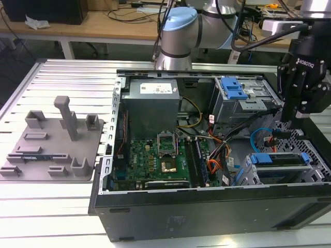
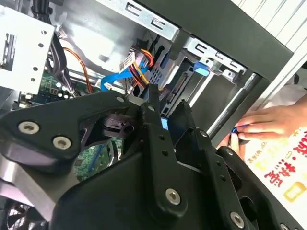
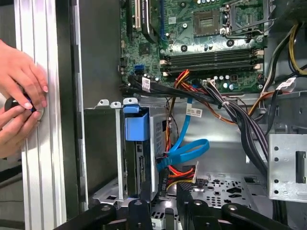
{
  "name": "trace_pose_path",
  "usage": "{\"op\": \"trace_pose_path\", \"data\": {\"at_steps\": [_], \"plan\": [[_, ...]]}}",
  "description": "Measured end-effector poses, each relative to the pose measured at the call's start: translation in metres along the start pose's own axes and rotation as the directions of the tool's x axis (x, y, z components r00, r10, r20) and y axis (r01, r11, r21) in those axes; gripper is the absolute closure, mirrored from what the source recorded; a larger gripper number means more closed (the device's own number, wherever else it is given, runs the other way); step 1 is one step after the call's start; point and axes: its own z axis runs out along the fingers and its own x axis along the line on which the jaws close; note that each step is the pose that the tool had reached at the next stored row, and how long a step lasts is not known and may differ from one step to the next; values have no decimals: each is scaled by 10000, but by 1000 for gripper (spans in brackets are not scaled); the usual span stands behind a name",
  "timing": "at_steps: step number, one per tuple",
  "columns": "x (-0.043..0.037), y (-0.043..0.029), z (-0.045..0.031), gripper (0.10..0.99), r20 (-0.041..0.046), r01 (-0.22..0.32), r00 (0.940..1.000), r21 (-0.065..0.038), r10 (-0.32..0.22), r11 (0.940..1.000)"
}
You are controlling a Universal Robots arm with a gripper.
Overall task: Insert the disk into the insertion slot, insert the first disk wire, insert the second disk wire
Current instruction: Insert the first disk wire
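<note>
Open computer case [image 1: 207, 206] lying on its side, shown at the wire-fitting stage. The disk [image 1: 276, 166], in its blue frame, sits seated in the insertion slot [image 1: 313, 155], the low perforated metal bay at the near corner of the case on the exterior view's right. In the first wrist view the disk appears edge-on below its blue tab [image 3: 136, 125]. The gripper [image 1: 288, 123] hangs just above the disk's far end, next to a looping blue cable [image 3: 189, 151]. In the first wrist view its jaws stand a little apart with a dark plug [image 3: 163, 184] below them; they are still empty, not yet gripping it. A bundle of red, orange and yellow wires [image 3: 180, 170] runs from the plug toward the circuit board [image 1: 160, 160]. A person's hands [image 3: 19, 103] rest on the ribbed table [image 3: 36, 167] outside the case wall, well apart from the gripper. Handling: the plug is judged light, small and rigid, yet its pliant wires will tug it sideways. It is best held across the flat sides of its plastic body, never by the wires, and kept square, since its contacts are likely keyed and easily bent. The disk is stiff, fairly heavy and sensitive to shock; the blue frame is the place to hold or press it.
</note>
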Motion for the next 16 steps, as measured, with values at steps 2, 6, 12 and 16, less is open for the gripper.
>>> {"op": "trace_pose_path", "data": {"at_steps": [2, 6, 12, 16], "plan": [[-20, 6, 64, 737, -8, -232, 9997, 18, 232, 9997], [-37, 7, 116, 737, -45, -492, 9988, -6, 492, 9988], [-59, 65, 170, 737, -113, -680, 9976, 282, 683, 9973], [-103, 71, 177, 737, -465, -569, 9972, 341, 585, 9978]]}}
